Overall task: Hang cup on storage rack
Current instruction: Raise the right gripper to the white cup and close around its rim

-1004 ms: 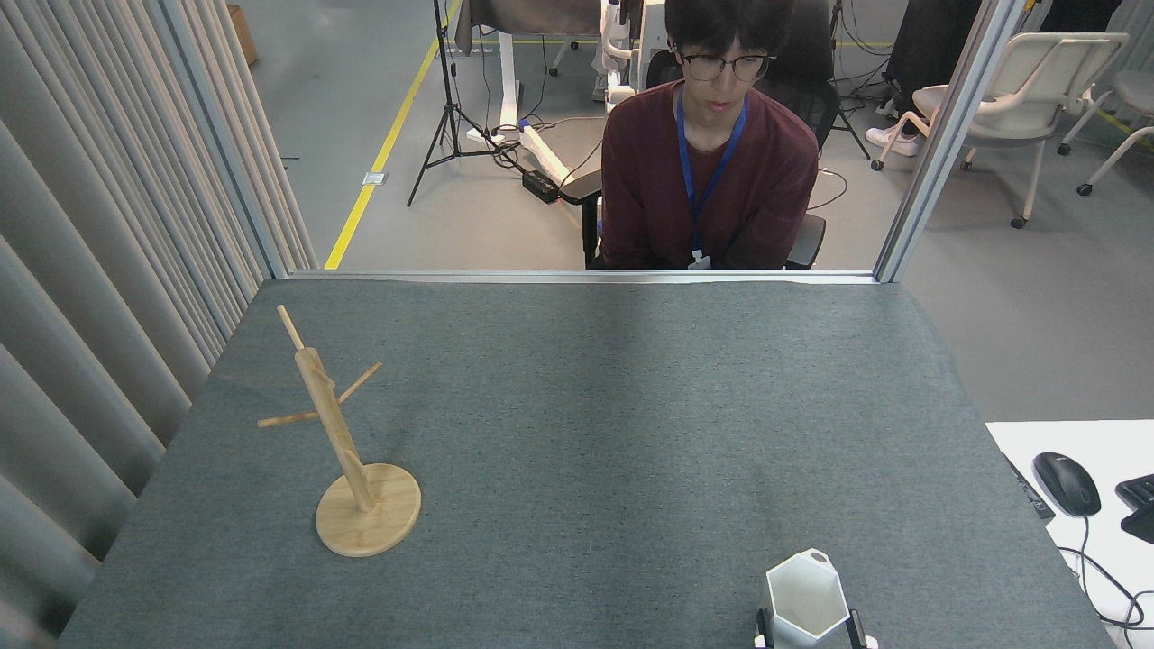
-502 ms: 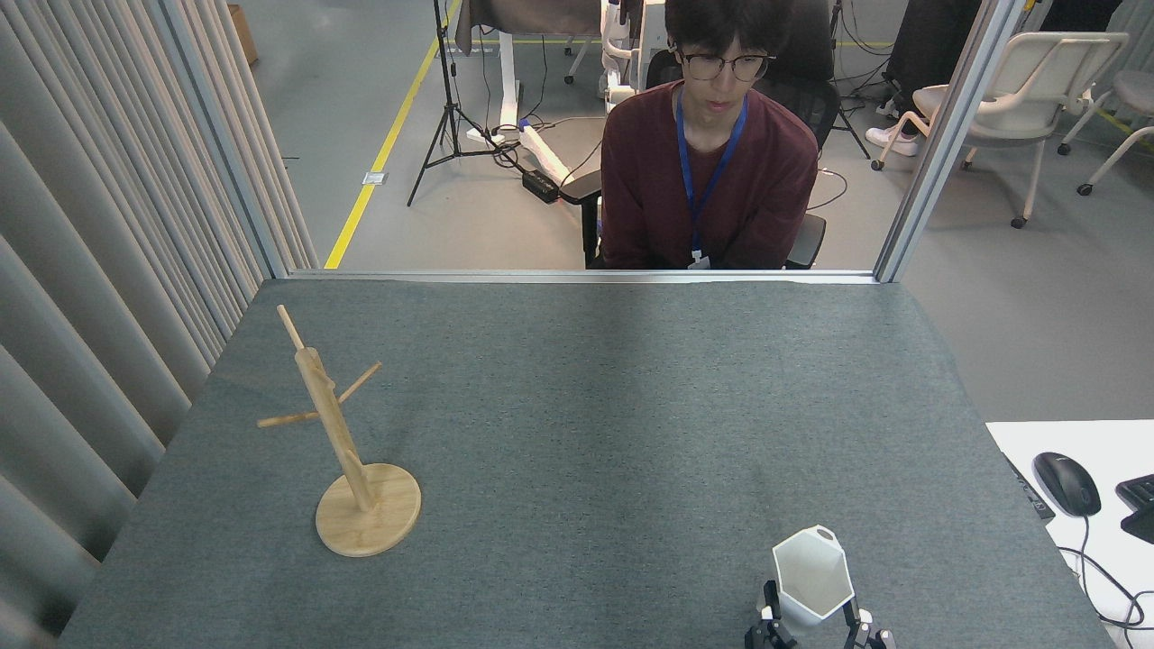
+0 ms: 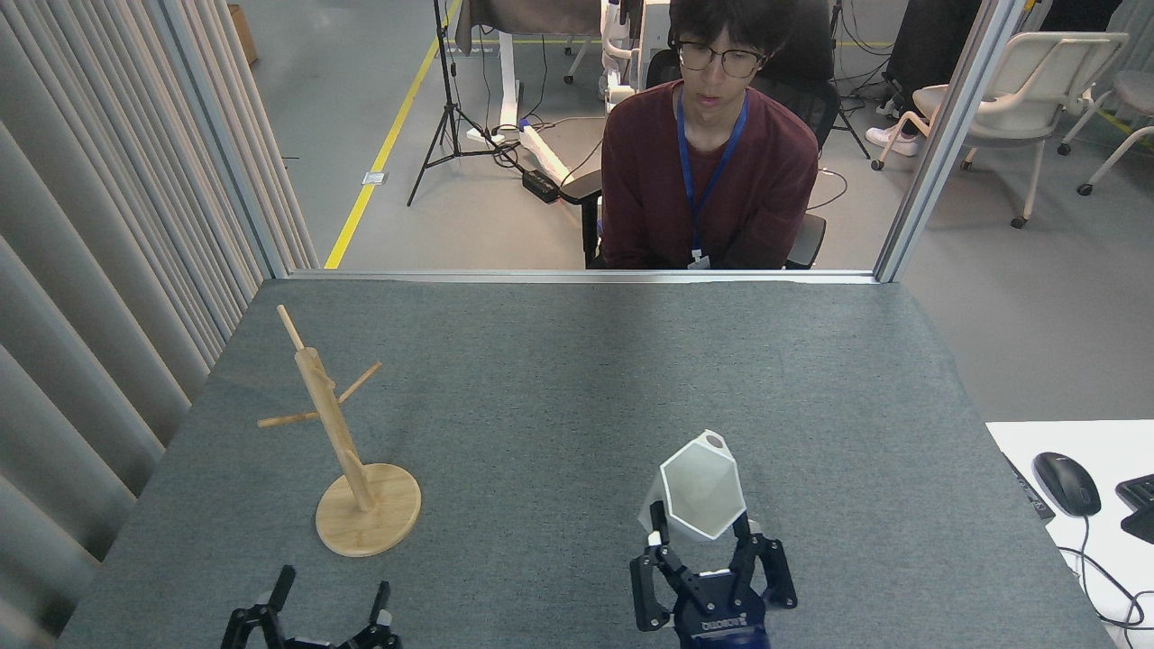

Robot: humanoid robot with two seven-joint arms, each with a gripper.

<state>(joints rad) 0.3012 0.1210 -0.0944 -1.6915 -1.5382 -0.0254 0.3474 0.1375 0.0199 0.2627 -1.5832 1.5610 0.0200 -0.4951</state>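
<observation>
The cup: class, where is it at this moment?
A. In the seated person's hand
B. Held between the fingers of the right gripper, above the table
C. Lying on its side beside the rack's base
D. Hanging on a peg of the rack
B: the cup sits clamped in the right gripper, well to the right of the rack, whose pegs are bare.

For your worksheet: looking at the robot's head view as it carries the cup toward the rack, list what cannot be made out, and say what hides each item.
1. Base of the cup: hidden by the right gripper and the cup's own body.
2. Left gripper: its body and arm are cut off by the bottom edge.
3. Any pegs on the far side of the storage rack: hidden by its post.
4. Keyboard: cut off by the right edge.
</observation>
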